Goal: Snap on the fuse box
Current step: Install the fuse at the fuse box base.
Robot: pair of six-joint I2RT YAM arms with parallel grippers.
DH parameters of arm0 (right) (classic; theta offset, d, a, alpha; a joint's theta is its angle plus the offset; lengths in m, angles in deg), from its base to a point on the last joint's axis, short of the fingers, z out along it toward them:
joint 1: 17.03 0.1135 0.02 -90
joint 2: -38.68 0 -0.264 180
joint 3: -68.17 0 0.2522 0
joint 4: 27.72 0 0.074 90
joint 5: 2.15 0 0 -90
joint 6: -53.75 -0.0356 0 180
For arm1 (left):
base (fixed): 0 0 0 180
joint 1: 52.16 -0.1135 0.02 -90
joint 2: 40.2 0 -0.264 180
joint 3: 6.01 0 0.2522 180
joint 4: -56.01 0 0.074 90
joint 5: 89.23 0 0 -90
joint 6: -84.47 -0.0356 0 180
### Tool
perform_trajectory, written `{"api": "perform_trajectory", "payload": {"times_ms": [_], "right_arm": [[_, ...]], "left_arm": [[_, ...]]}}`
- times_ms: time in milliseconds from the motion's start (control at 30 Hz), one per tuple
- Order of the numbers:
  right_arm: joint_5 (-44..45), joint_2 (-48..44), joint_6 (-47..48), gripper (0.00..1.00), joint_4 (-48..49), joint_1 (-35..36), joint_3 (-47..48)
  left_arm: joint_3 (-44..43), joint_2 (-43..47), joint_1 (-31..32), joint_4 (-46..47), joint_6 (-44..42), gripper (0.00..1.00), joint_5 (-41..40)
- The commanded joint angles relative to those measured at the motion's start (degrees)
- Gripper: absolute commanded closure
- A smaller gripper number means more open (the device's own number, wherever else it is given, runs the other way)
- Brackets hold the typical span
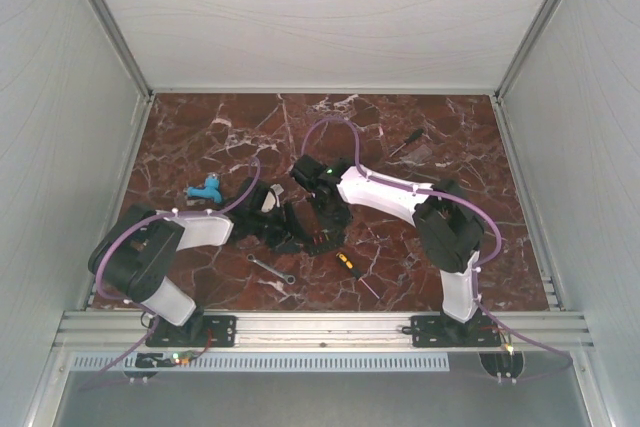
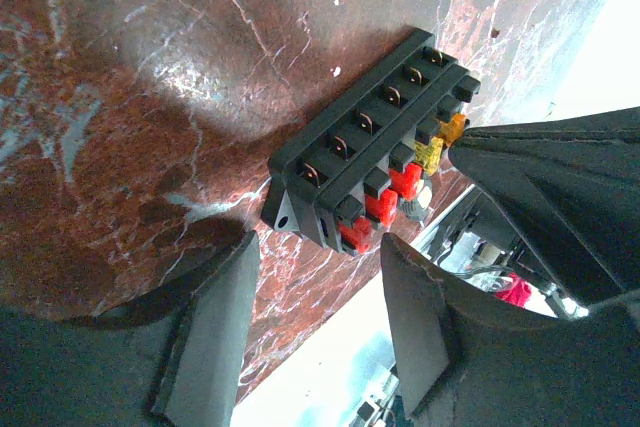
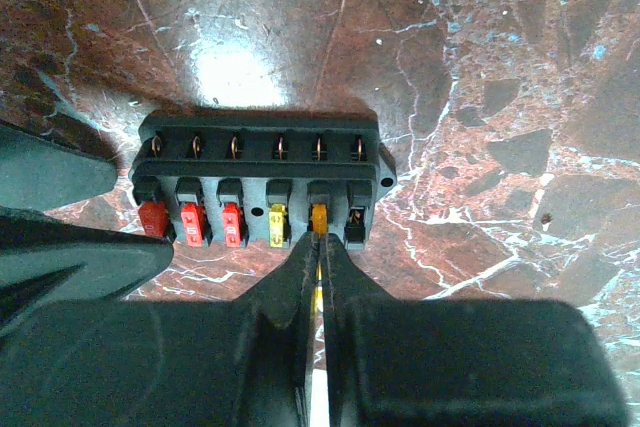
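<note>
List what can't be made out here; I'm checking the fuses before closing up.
Right wrist view: orange fuse, lower half covered by the shut right gripper.
Left wrist view: orange fuse, partly behind that gripper.
Top view: fuse box lost among the arms.
Fuse ratings: too small everywhere.

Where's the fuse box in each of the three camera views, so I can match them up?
Top external: the fuse box is mid-table where the arms meet, and largely hidden.
Left wrist: centre-right, lying diagonally, fuses toward the lower right.
Right wrist: centre-left, fuses along its bottom edge.
Shared landmark: the orange fuse, at the right gripper tips in both wrist views.
</note>
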Motion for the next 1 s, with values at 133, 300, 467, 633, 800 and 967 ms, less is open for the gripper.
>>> {"api": "perform_trajectory", "payload": {"times_ms": [133,300,467,633,800,967], "right_arm": [[-1.8,4.72,-0.21,1.0,-0.95,-0.16,-1.99],[-2.76,8.29,0.64,1.0,-1.71,0.01,-3.69],[-1.87,13.38,1.45,1.0,-1.54,0.77,-5.39],[-3.1,17.52,2.1,1.0,0.02,1.57,-6.0],[-2.08,12.73,2.85,1.0,1.26,1.55,-6.26],[-2.59,-2.04,3.05,0.97,3.58,0.34,-4.68]], "left_arm": [[-0.98,-0.29,0.35,0.12,-0.4,0.48,0.56],[-0.81,-0.61,0.35,0.43,-0.22,0.48,0.67],[-0.63,-0.87,0.33,0.7,-0.23,0.48,0.68],[-0.5,-1.21,0.34,1.0,-0.32,0.48,0.74],[-0.73,-0.56,0.29,-0.1,-0.66,0.48,0.38],[-2.12,1.16,0.33,-4.32,-2.13,0.48,-1.99]]}}
